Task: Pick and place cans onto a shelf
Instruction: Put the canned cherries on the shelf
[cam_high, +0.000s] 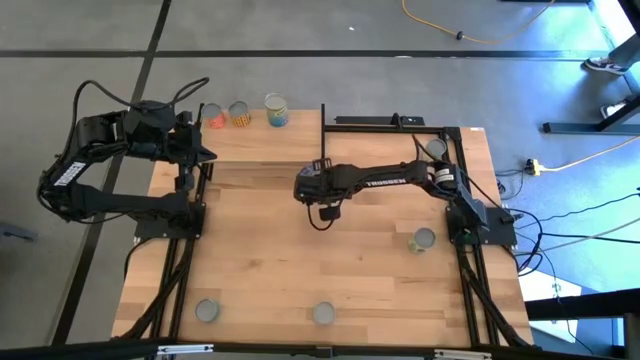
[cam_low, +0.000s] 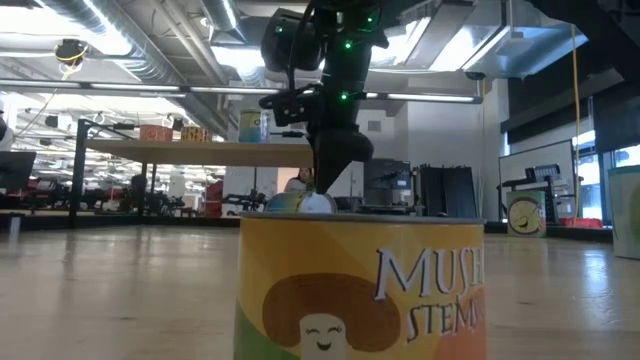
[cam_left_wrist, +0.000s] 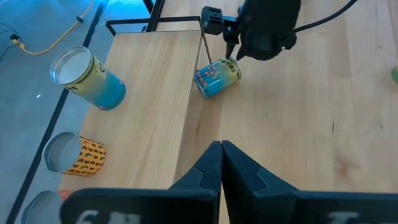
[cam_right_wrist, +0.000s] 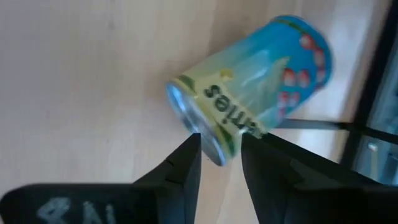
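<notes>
Now, step: the pick, not yet the lift.
Right tool (cam_right_wrist: 219, 163): fingers apart, hanging over the blue can (cam_left_wrist: 217, 77), which lies on its side on the tabletop (cam_high: 270, 260), just beside the shelf (cam_left_wrist: 155, 93).
Left tool (cam_left_wrist: 221, 163): fingers together, empty, waiting at the far left.
Shelf load: three cans.
Next move: probably to close on the can, then lift it across.

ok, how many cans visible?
8 cans: three on the shelf, one at the right end effector, one far-right corner, one near right edge, two along near edge. Others could be hidden.
</notes>
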